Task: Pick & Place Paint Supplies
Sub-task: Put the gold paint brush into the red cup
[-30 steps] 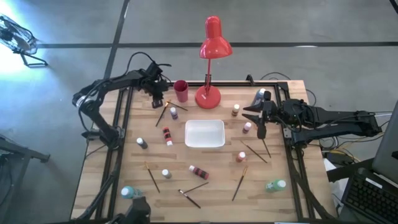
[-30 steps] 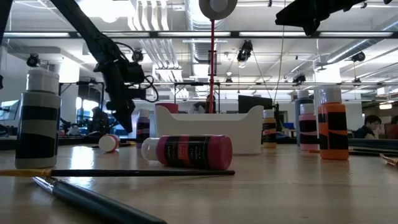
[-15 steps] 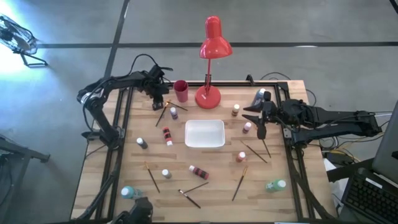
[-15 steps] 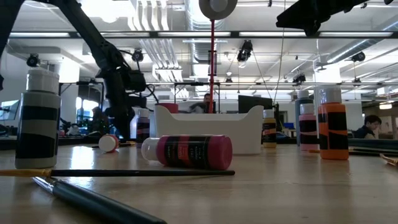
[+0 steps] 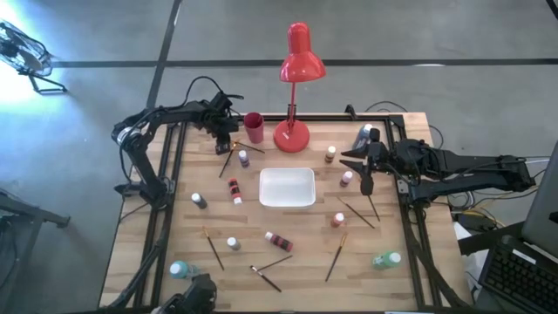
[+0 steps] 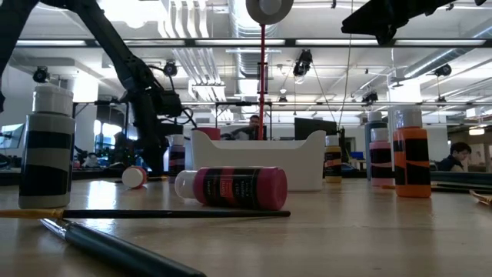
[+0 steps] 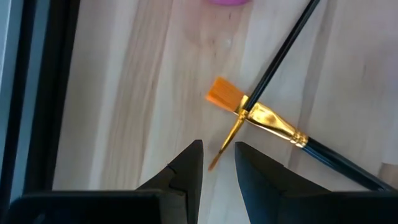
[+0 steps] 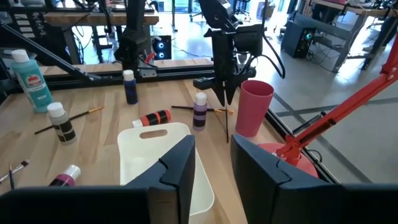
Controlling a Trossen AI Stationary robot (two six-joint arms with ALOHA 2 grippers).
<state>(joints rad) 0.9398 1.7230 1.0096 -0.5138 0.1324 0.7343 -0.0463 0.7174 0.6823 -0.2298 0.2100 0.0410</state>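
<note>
While poised low over two crossed brushes (image 7: 267, 93) beside the red cup (image 5: 254, 127): left claw (image 7: 217, 163) narrowly parted, empty. Right claw (image 8: 211, 163) narrowly parted, above the worktop (image 5: 305, 262).

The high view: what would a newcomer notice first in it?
First, the red desk lamp standing at the table's far edge, above the white tray at the centre. Then the paint bottles and brushes scattered across the wooden table. The left gripper is low over two crossed brushes beside the red cup; the right gripper hovers right of the tray.
</note>
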